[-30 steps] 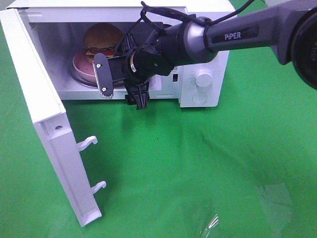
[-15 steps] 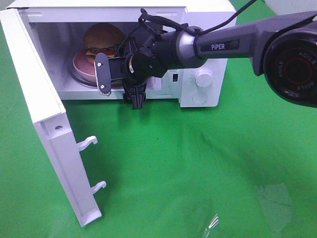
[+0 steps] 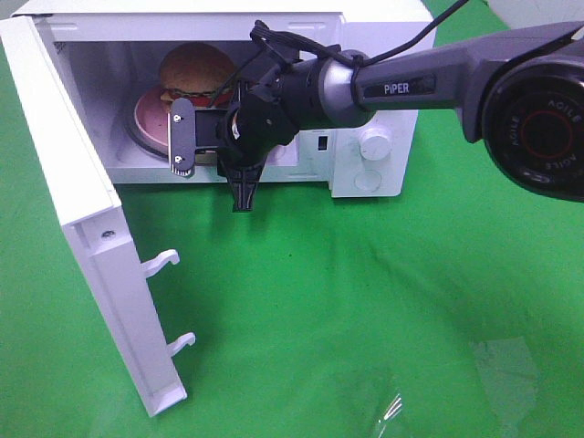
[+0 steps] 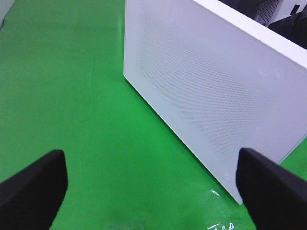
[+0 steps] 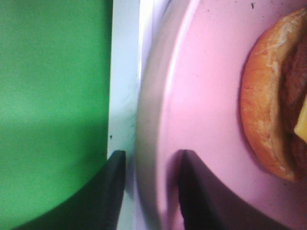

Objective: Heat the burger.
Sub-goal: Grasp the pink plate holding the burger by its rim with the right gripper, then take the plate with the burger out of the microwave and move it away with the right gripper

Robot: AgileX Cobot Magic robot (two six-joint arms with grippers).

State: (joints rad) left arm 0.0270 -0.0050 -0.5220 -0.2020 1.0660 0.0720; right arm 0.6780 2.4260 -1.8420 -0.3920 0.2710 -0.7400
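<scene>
The burger [image 3: 196, 68] sits on a round pink plate [image 3: 151, 114] inside the open white microwave [image 3: 379, 55]. My right gripper [image 3: 210, 173] is at the cavity mouth, in front of the plate. In the right wrist view the dark fingers [image 5: 108, 191] of the right gripper [image 5: 151, 191] stand astride the plate's rim [image 5: 153, 120], narrowly apart, with the bun [image 5: 268, 110] beyond. I cannot tell whether they clamp the rim. My left gripper [image 4: 153, 191] is open and holds nothing, high over the green cloth beside the microwave.
The microwave door [image 3: 82, 237] hangs wide open toward the front left, its two latch hooks [image 3: 160, 263] sticking out. A knob [image 3: 374, 143] is on the control panel to the right of the cavity. Green cloth [image 3: 365, 301] covers the table.
The right gripper's fingers have drawn much closer together and the gripper has shifted slightly down at the cavity mouth. The burger and plate have shifted a little. The left gripper has not moved.
</scene>
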